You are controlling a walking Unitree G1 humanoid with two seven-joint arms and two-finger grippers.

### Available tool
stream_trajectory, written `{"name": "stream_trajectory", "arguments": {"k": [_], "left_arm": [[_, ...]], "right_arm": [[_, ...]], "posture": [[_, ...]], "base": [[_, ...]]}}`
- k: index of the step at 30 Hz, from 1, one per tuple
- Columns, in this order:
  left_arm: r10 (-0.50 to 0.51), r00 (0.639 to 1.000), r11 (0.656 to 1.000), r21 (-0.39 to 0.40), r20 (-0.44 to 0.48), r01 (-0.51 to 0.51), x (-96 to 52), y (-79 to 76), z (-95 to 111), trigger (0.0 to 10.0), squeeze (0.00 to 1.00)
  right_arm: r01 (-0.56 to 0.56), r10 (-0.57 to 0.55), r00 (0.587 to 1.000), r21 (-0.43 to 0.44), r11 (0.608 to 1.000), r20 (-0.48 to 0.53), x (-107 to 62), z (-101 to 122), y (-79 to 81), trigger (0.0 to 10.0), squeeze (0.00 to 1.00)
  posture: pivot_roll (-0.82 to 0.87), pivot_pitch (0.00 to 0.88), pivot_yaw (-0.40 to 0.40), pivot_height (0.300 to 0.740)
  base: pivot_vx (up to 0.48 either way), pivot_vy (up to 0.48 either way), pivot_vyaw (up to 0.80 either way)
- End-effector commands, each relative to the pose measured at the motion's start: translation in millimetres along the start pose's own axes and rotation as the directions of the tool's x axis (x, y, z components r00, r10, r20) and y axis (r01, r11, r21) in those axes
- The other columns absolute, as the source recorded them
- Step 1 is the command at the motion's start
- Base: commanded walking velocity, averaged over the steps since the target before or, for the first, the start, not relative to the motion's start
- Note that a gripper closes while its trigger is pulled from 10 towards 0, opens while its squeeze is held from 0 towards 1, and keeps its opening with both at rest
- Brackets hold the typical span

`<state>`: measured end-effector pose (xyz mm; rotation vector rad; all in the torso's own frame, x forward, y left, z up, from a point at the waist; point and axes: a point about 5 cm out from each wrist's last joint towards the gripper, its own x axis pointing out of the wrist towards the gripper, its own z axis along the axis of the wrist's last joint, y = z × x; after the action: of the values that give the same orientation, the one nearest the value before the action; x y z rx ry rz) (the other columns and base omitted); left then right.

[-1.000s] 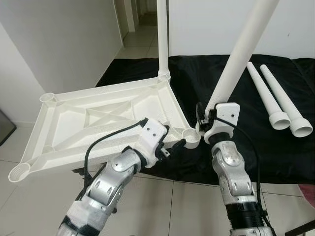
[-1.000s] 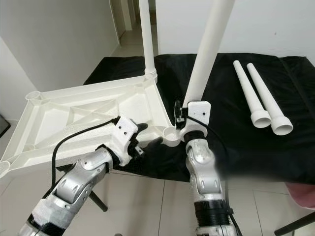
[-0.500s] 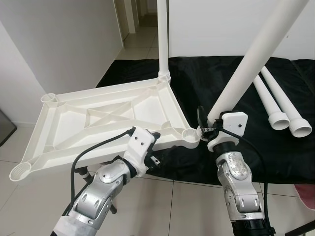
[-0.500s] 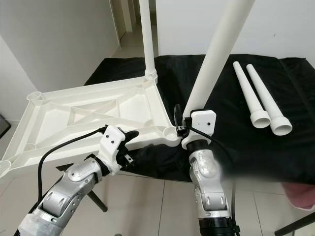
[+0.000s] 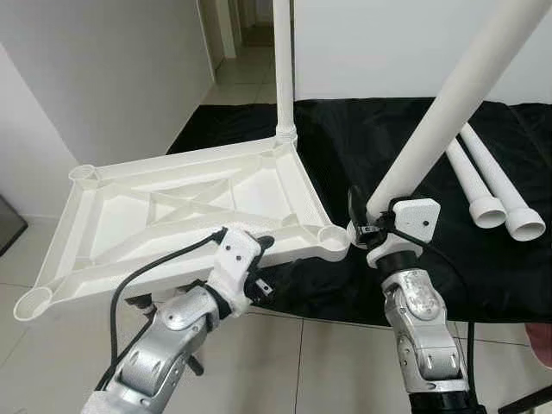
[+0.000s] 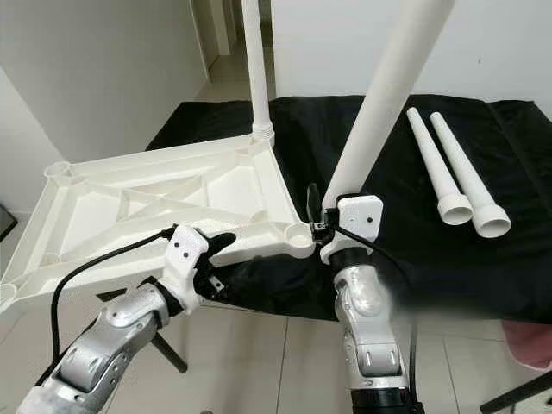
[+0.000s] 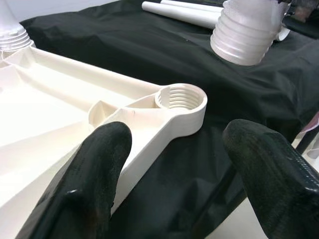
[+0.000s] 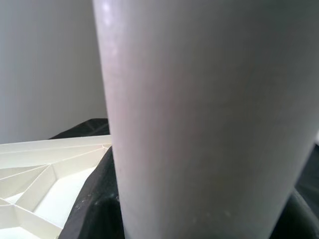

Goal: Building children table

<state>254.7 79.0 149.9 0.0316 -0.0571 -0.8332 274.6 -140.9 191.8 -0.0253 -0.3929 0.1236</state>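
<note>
We are looking at a table build that is roughly a quarter done. The white tabletop [image 5: 185, 207] is lying upside down, ribs up, partly on the black cloth [image 5: 414, 164] and partly overhanging the tiled floor [image 5: 336, 362]. One leg [image 5: 284, 65] is already standing upright in the far corner socket. We are seeing three sockets with nothing in them: the near right one [image 7: 180, 97], plus the two on the left side.

The right gripper [image 5: 373, 226] is clamping the thick threaded end of a second leg [image 5: 448, 103], which is leaning up and away to the right. Its ribbed end [image 7: 244, 37] is hovering just beside and above the near right socket, not yet seated; we are judging this as the alignment step before screwing in.

The left gripper [image 7: 184, 164] is sitting spread open at the near edge of the tabletop, one finger [image 7: 94, 164] over the rim and the other finger [image 7: 269, 169] off it, gripping nothing.

Two spare legs [image 5: 487, 185] are lying side by side on the cloth, well to the right, so three legs are left to fit.

The cloth is covering a low surface against a white wall [image 5: 112, 69], with a doorway [image 5: 246, 21] opening behind it onto more pale tile.
</note>
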Motion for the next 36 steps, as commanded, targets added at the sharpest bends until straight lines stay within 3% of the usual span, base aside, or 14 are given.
{"name": "stream_trajectory", "arguments": {"k": [1,36], "left_arm": [[-0.11,0.994,0.994,0.001,0.007,0.11,-3.9,-3.1,1.2,10.0,0.0],[-0.094,0.995,0.995,-0.019,0.029,0.095,1.2,-3.9,4.0,10.0,0.0]], "right_arm": [[-0.021,0.021,1.0,0.009,1.0,0.011,0.8,3.6,4.4,10.0,0.0],[-0.06,0.06,0.998,0.002,0.998,0.002,8.1,2.5,8.0,10.0,0.0]], "posture": [[-0.08,0.026,0.099,0.74],[-0.07,0.0,0.068,0.74]], "base": [[0.0,0.0,0.0],[0.014,0.0,0.0]]}}
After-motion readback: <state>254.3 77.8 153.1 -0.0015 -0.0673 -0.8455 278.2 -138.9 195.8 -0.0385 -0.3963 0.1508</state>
